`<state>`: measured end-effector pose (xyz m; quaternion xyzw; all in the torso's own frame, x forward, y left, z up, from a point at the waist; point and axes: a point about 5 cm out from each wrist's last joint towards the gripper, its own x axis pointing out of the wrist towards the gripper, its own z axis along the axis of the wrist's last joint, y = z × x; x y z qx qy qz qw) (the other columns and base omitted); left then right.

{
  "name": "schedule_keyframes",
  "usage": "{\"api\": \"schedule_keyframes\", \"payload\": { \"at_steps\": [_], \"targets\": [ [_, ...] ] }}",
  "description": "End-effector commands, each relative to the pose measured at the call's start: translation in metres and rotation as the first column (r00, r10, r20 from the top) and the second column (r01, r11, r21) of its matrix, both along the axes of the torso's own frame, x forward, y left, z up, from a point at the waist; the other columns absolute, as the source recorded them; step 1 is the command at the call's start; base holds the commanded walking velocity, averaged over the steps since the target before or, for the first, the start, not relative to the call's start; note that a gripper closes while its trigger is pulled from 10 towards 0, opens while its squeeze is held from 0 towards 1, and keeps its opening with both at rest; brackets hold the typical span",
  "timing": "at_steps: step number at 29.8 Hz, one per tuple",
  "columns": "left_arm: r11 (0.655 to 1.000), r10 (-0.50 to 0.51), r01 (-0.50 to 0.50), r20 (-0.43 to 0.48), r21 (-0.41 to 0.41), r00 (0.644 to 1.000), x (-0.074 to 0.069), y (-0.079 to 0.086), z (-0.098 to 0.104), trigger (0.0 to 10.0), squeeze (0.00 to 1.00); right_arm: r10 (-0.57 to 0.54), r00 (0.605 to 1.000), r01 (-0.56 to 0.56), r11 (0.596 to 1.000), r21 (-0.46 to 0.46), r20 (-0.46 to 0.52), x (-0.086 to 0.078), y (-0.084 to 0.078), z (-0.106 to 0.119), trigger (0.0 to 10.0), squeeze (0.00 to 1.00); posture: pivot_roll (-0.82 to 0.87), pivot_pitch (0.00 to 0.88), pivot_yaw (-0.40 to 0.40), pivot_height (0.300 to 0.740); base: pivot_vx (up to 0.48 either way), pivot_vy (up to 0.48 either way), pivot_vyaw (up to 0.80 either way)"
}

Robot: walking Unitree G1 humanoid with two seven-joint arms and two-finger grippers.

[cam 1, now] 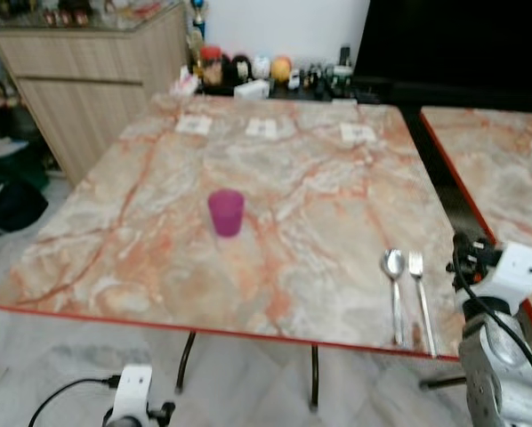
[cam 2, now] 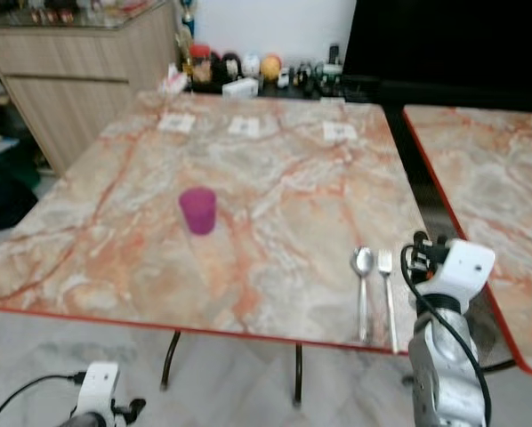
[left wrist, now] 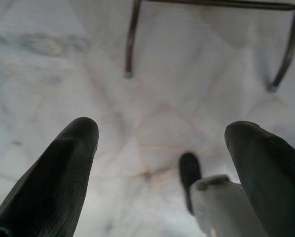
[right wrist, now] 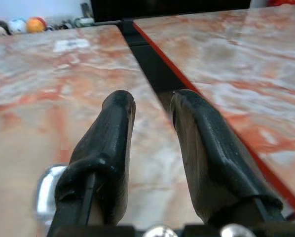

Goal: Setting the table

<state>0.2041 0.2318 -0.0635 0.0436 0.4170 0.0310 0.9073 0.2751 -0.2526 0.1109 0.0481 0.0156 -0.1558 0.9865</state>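
Broadly, by size. Desk (cam 1: 293,178): marble-patterned top in pink and orange veining, red edge, on dark metal legs; a second desk of the same pattern (cam 1: 506,169) stands just beside it on the robot's right, a dark gap between them.

Sideboard (cam 1: 88,80): pale wood, beyond the desk's far left corner. Small ornaments and bottles (cam 1: 248,69) line a dark surface behind the far edge.

Right hand (right wrist: 152,123): raised near the desk's near right corner, close to the cutlery, fingers a little apart and gripping nothing; probably placed for work on the setting there.

Left hand (left wrist: 162,158): hanging low over the pale tiled floor (left wrist: 162,74), fingers spread wide, empty, idle.

Cup (cam 1: 226,213): magenta, upright, near the desk's middle, well apart from the cutlery; likely due to be brought to the setting.

Paper slips (cam 1: 261,128): three, white, spaced along the far edge.

Fork (cam 1: 421,298) and spoon (cam 1: 394,285): side by side at the near right edge, handles toward the robot, laid as one place setting.
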Motion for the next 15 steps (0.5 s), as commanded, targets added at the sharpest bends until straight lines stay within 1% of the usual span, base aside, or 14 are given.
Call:
{"api": "schedule_keyframes", "payload": {
  "at_steps": [1, 2, 3, 4, 5, 6, 7, 8, 11, 14, 15],
  "targets": [
    [1.0, -0.001, 0.001, -0.014, 0.014, 1.0, -0.003, 0.002, -0.001, 10.0, 0.0, 0.018, 0.999, -0.019, 1.0, -0.002, -0.045, 0.002, 0.004, -0.006, 10.0, 0.0, 0.03, 0.0, -0.03, 0.74, 0.0, 0.0, 0.0],
    [1.0, -0.001, 0.001, -0.014, 0.014, 1.0, -0.003, 0.002, -0.001, 10.0, 0.0, 0.018, 0.999, -0.019, 1.0, -0.002, -0.045, 0.002, 0.004, -0.006, 10.0, 0.0, 0.03, 0.0, -0.03, 0.74, 0.0, 0.0, 0.0],
    [1.0, -0.001, 0.001, -0.014, 0.013, 1.0, -0.003, 0.002, -0.001, 10.0, 0.0, 0.021, 0.996, -0.022, 1.0, -0.012, -0.09, 0.002, 0.004, -0.01, 10.0, 0.0, 0.02, 0.0, -0.029, 0.74, 0.0, 0.0, 0.0],
    [1.0, 0.0, 0.001, -0.014, 0.013, 1.0, -0.003, 0.002, -0.001, 10.0, 0.0, 0.02, 0.99, -0.02, 1.0, -0.001, -0.137, 0.003, 0.004, -0.015, 10.0, 1.0, 0.02, 0.0, -0.029, 0.74, 0.0, 0.0, 0.0],
    [1.0, 0.0, 0.001, -0.014, 0.013, 1.0, -0.003, 0.002, -0.001, 10.0, 0.0, 0.021, 0.985, -0.021, 1.0, 0.003, -0.169, 0.003, 0.004, -0.019, 10.0, 1.0, 0.03, 0.0, -0.03, 0.74, 0.0, 0.0, 0.0],
    [1.0, 0.0, 0.001, -0.014, 0.012, 1.0, -0.003, 0.002, -0.001, 10.0, 0.0, 0.034, 0.973, -0.032, 0.999, 0.014, -0.228, 0.003, 0.006, -0.026, 10.0, 1.0, 0.03, 0.0, -0.03, 0.74, 0.0, 0.0, 0.0],
    [1.0, 0.0, 0.0, -0.013, 0.012, 1.0, -0.003, 0.002, -0.001, 10.0, 0.0, 0.043, 0.969, -0.039, 0.999, 0.021, -0.244, 0.002, 0.007, -0.028, 10.0, 1.0, 0.03, 0.0, -0.03, 0.74, 0.0, 0.0, 0.0],
    [1.0, 0.001, -0.001, -0.013, 0.011, 1.0, -0.003, 0.002, -0.001, 10.0, 0.0, 0.069, 0.959, -0.052, 0.996, 0.07, -0.275, 0.002, 0.012, -0.034, 10.0, 1.0, 0.03, 0.0, -0.032, 0.74, 0.0, 0.0, 0.0],
    [1.0, 0.004, -0.003, -0.013, 0.009, 1.0, -0.003, 0.002, -0.002, 10.0, 0.0, 0.094, 0.949, -0.059, 0.99, 0.125, -0.302, 0.002, 0.017, -0.04, 10.0, 1.0, 0.03, 0.0, -0.033, 0.74, 0.0, 0.0, 0.0],
    [1.0, 0.006, -0.006, -0.012, 0.008, 1.0, -0.003, 0.002, -0.002, 10.0, 0.0, 0.103, 0.943, -0.065, 0.989, 0.131, -0.316, 0.003, 0.018, -0.041, 10.0, 1.0, 0.03, 0.0, -0.032, 0.74, 0.0, 0.0, 0.0],
    [1.0, 0.006, -0.006, -0.013, 0.008, 1.0, -0.003, 0.002, -0.002, 10.0, 0.0, 0.11, 0.946, -0.071, 0.988, 0.135, -0.305, 0.004, 0.019, -0.039, 10.0, 1.0, 0.03, 0.0, -0.032, 0.74, 0.0, 0.0, 0.0]
  ]
}}
